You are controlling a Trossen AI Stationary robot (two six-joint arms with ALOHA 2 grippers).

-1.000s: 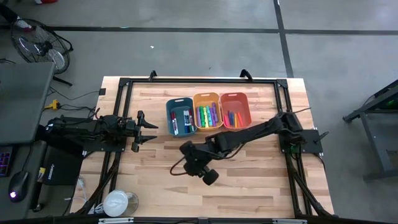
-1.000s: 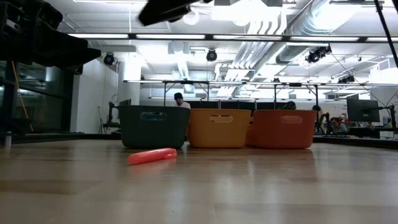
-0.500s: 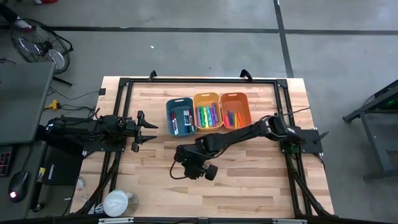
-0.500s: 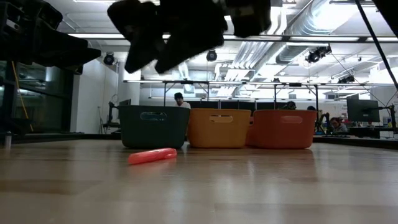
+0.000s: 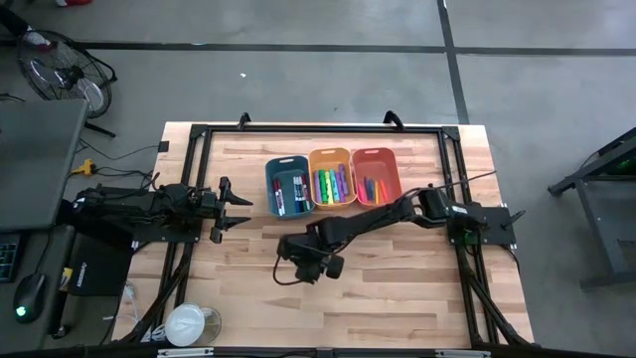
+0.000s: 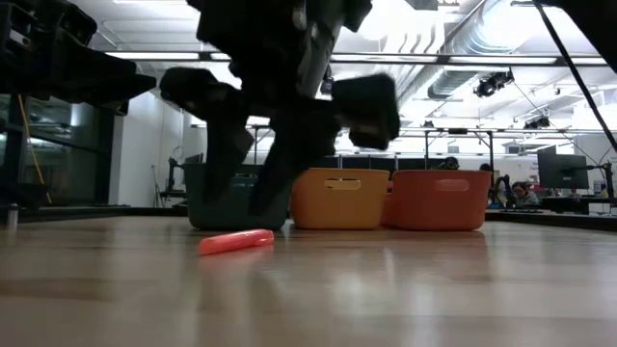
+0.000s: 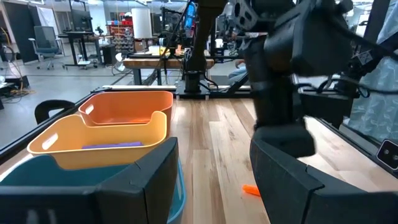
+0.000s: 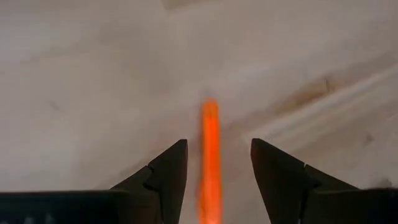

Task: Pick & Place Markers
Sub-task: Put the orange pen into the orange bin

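The orange marker is seen lying between the parted fingers of the right gripper, low in the frame. It is best grasped squarely at mid-length. The left gripper, at centre left, is held open and idle.

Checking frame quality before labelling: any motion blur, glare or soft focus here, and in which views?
Low view: the dark right arm's gripper is motion-smeared and backlit by bright ceiling lights; the orange-red marker on the wooden table stays sharp. Right wrist view: that marker is soft and streaked between the open fingers. High view: evenly lit, sharp.
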